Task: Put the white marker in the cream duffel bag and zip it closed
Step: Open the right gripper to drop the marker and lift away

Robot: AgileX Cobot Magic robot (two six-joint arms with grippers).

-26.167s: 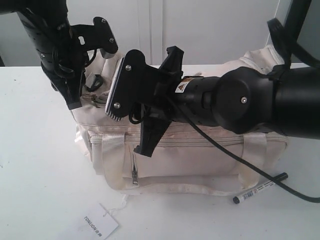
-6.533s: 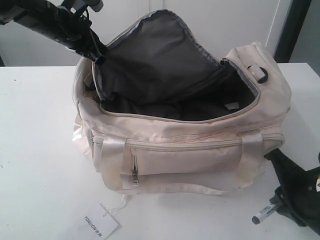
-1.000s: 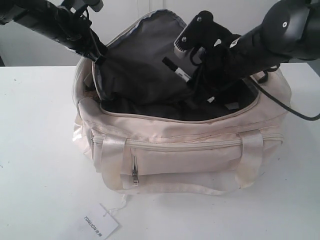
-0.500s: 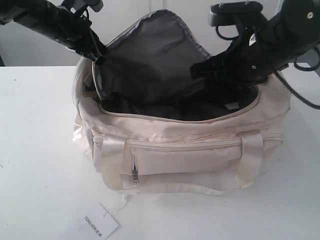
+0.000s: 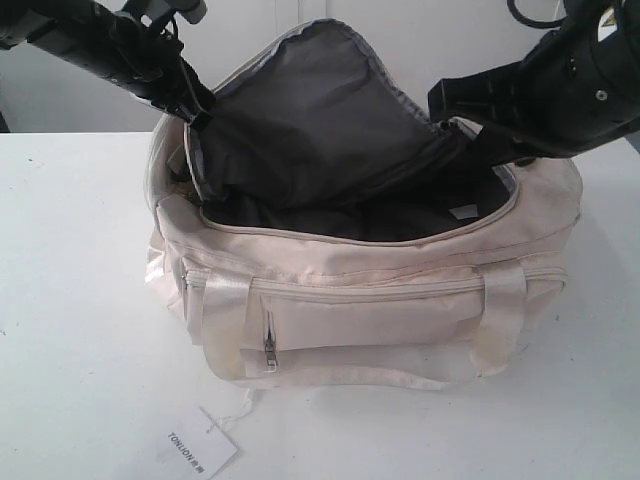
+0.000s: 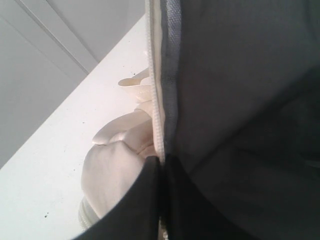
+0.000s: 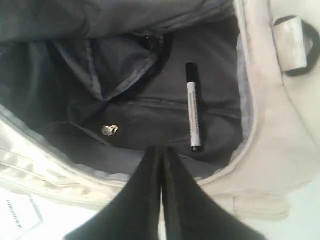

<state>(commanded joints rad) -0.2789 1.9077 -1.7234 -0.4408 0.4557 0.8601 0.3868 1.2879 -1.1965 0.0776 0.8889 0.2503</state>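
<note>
The cream duffel bag (image 5: 380, 310) sits on the white table with its top gaping and its dark grey lining showing. My left gripper (image 5: 196, 112) is shut on the zipper edge of the flap (image 6: 159, 125) and holds it up. The white marker (image 7: 194, 107) lies loose on the lining at the bottom of the bag, black cap away from my fingers; the exterior view does not show it. My right gripper (image 7: 161, 149) hovers over the bag's right end (image 5: 438, 102), shut with nothing between its fingers.
A white TONLION paper tag (image 5: 200, 443) lies on the table in front of the bag. A small metal pull (image 7: 110, 130) hangs inside the lining. The front pocket zip pull (image 5: 268, 345) hangs down. A strap buckle (image 7: 292, 45) sits on the bag's end.
My right gripper, which was open and empty over the opening a second ago, has shut and risen up and to the right. The left gripper and flap have not moved.
</note>
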